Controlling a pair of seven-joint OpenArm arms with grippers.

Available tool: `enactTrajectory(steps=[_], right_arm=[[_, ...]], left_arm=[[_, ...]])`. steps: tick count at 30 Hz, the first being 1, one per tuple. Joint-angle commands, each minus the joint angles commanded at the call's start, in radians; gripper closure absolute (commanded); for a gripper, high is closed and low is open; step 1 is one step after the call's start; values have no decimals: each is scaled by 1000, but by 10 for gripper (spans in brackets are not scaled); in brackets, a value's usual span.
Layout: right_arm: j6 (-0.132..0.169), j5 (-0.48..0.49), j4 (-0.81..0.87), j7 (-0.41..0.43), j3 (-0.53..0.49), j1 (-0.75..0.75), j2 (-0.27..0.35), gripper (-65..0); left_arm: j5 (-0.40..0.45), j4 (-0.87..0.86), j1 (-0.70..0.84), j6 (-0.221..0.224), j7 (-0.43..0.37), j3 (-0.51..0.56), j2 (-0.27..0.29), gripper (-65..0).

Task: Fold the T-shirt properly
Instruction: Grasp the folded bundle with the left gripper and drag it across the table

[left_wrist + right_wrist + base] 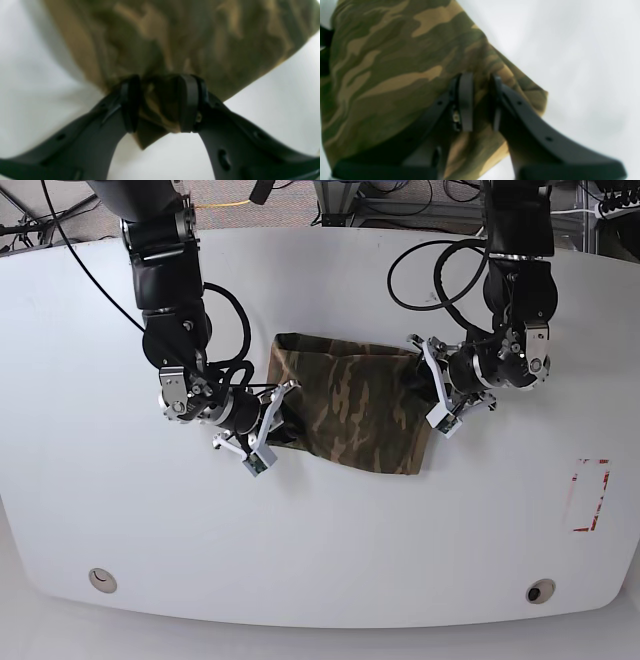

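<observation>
I see the shirt (355, 405) mid-table (320, 550), folded. My left gripper (160, 103) clamps its right edge; my right gripper (481, 101) clamps its left edge.

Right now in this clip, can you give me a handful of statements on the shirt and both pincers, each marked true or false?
1. The left pincer is shut on the T-shirt. True.
2. The right pincer hangs open above bare table. False: camouflage cloth sits between its jaws, and it grips the shirt's other side.
3. The T-shirt lies spread out flat with both sleeves showing. False: it is gathered into a compact, roughly rectangular bundle between the two arms.
4. A red rectangular marking sits on the white table, apart from the shirt. True.
5. The shirt is plain white. False: it is olive, brown and tan camouflage.
</observation>
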Motion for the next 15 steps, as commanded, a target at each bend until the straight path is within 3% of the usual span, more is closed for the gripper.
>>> enactTrajectory(steps=[7, 12, 15], right_arm=[[-5, -9, 150, -29, 0, -137, 15, -70], [-5, -9, 279, -115, -3, -242, -2, -70], [-6, -11, 336, -146, -3, -285, -58, -70]], left_arm=[[6, -95, -103, -10, -2, 2, -95, -232], [8, -201, -196, -10, -6, 2, -106, -232], [8, -278, -256, -10, -37, 21, -104, -232]])
